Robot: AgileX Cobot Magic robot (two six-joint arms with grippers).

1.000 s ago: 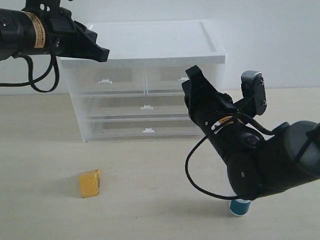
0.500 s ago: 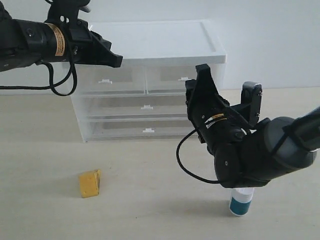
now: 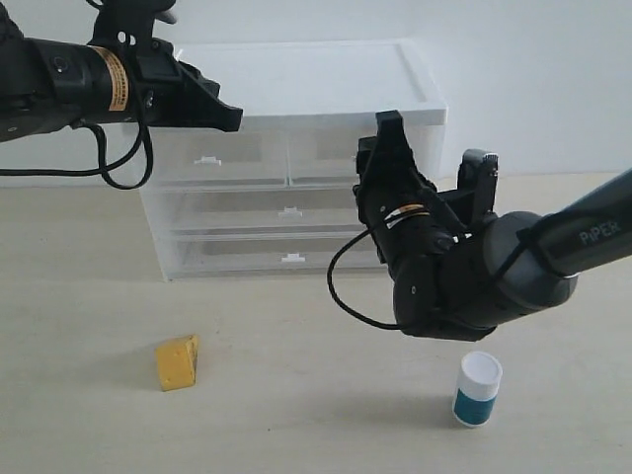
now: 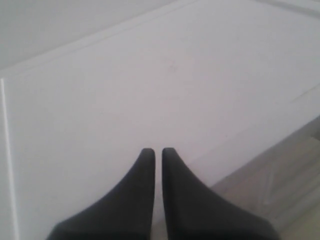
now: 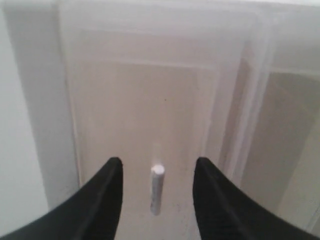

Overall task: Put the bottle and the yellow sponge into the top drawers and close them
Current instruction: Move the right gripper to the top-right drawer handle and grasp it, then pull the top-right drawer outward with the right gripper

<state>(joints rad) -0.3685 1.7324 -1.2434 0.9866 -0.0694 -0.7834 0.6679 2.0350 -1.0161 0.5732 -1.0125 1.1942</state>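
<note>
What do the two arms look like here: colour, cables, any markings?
Both are black. The left arm carries a tan label band and a loose black cable loop. The right arm has bulky rounded dark-grey joints, white PiPER lettering, a small orange-and-white sticker and its own looping cable. Both pairs of jaws are matte black, tapering to blunt tips.

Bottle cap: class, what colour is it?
The bottle has a white cap; the exterior view shows it best.
</note>
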